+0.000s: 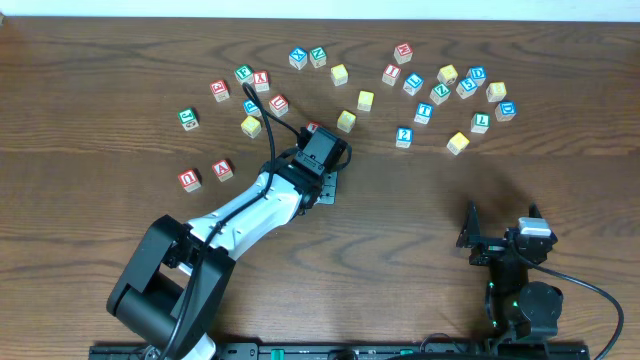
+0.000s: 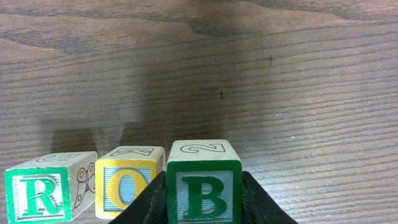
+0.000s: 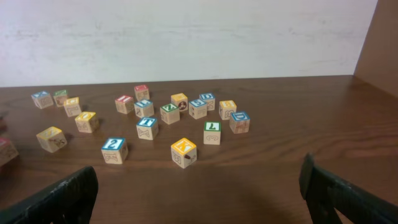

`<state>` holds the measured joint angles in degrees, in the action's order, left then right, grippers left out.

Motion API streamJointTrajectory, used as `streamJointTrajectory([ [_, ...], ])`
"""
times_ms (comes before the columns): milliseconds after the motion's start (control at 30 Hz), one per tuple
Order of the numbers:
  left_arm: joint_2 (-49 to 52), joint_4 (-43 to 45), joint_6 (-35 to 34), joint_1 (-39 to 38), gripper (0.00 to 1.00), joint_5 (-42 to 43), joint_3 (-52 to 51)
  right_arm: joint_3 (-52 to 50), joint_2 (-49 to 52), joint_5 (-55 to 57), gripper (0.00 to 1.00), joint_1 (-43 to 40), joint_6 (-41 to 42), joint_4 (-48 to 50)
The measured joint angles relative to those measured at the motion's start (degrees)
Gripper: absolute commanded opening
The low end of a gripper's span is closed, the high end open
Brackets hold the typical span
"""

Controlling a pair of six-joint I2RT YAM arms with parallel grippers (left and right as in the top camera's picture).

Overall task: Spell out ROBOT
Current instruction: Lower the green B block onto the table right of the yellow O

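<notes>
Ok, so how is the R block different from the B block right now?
The R block stands free at the left end of the row, while the B block at the right end is clamped in the left claw. The R block's side face shows a butterfly drawing, but the B block's sides are hidden by the claw. Both are wooden cubes with green letters in green frames.

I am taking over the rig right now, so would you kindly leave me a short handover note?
Left hand: shut on the B cube, holding it in line next to the O cube; whether B already rests on the table is not visible.
Right hand: open, empty, away from the cubes.
Done: R cube and O cube stand side by side.
Left: release B, then fetch a second O and the T from the scattered cubes at the far side.
</notes>
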<state>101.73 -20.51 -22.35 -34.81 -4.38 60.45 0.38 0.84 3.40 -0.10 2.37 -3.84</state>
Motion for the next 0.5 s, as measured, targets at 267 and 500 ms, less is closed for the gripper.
streamJointTrajectory([
  [267,0.0,-0.4,0.1,0.0,0.08,0.2,0.0,0.0,0.0,0.0,0.99,0.0,0.0,0.0],
  [500,0.1,-1.0,0.2,0.0,0.08,0.2,0.0,0.0,0.0,0.0,0.99,0.0,0.0,0.0],
])
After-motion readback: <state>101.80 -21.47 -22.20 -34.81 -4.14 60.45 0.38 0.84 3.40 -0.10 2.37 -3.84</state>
